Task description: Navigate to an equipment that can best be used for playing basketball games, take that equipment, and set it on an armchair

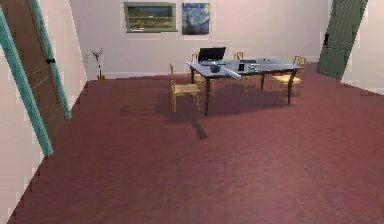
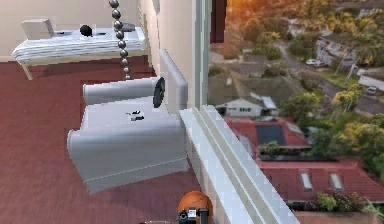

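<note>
An orange ball with dark lines, the basketball [image 2: 195,203], sits at the arm side view's bottom edge, just in front of the window sill. Dark parts of the gripper [image 2: 188,216] show right under and beside the ball, cut off by the picture's edge. Its far end cannot be made out, so I cannot tell whether it holds the ball. A grey armchair [image 2: 125,140] stands a little farther out, left of the ball, with its back against the window wall. A dark round thing [image 2: 158,92] rests by the armchair's backrest.
A white bed [image 2: 80,45] stands beyond the armchair, and a string of grey beads [image 2: 122,40] hangs in front of it. A big window [image 2: 300,110] lines that view's right. Ahead lie open red carpet, a dark table [image 1: 240,72] with a laptop [image 1: 211,55], wooden chairs [image 1: 184,90], and doors [image 1: 35,70].
</note>
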### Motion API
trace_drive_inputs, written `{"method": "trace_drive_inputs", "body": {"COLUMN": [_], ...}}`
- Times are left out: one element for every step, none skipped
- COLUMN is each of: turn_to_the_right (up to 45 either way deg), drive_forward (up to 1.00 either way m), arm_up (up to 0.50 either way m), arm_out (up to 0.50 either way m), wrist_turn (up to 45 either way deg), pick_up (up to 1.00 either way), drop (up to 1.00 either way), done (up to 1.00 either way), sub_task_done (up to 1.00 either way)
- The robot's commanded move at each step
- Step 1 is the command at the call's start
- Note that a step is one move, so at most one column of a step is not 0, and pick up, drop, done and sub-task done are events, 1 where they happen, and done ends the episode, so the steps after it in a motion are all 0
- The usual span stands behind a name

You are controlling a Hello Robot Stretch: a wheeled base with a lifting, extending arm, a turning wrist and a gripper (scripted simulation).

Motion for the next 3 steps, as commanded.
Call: {"method": "trace_drive_inputs", "body": {"turn_to_the_right": [0.0,0.0,0.0], "drive_forward": [0.00,0.00,0.00], "arm_up": [0.00,0.00,0.00], "arm_out": [0.00,0.00,0.00], "wrist_turn": [45.0,45.0,12.0], "pick_up": [0.00,0.00,0.00], "drop": [0.00,0.00,0.00], "done": [0.00,0.00,0.00], "sub_task_done": [0.00,0.00,0.00]}}
